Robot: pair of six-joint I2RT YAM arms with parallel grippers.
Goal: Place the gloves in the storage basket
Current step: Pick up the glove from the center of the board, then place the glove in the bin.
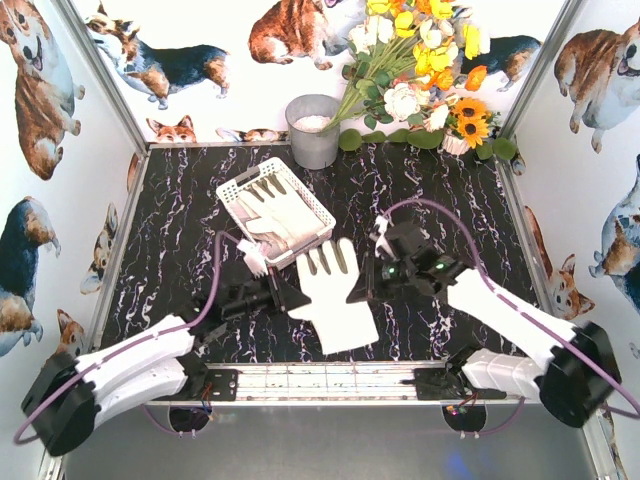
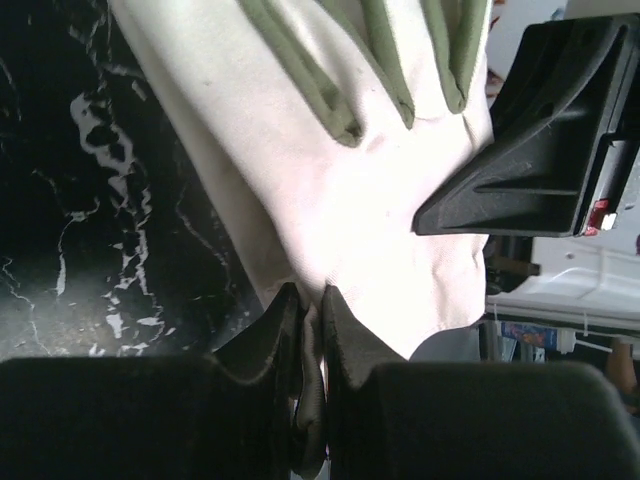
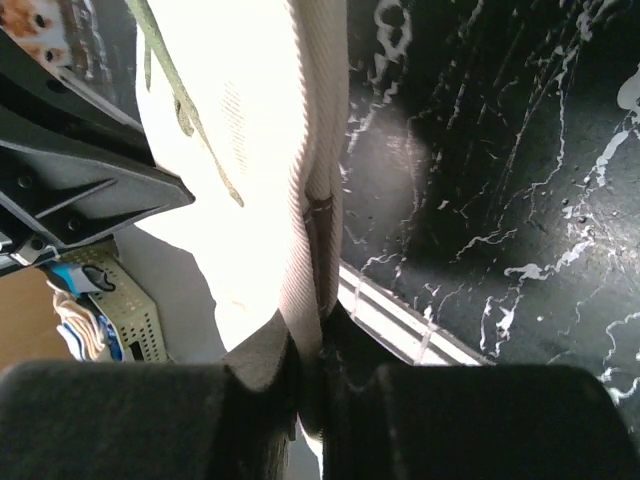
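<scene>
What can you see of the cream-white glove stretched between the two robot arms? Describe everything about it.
The cream-white fabric work glove is spread out flat. Dark grey-green strips run along its fingers, which point away towards the white slotted plastic basket; its wide cuff is at the near end. The left pincer is shut on one side edge, and the right pincer on the opposite, ribbed edge. The glove looks soft, clean and slightly creased.

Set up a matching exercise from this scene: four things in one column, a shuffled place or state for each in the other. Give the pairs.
1 front glove
2 basket
3 bucket
4 flowers

A grey, at the back wall
B pinched by left hand and right hand
C back wall, right of bucket
D white, other gloves inside

Pairs: 1-B, 2-D, 3-A, 4-C
</scene>
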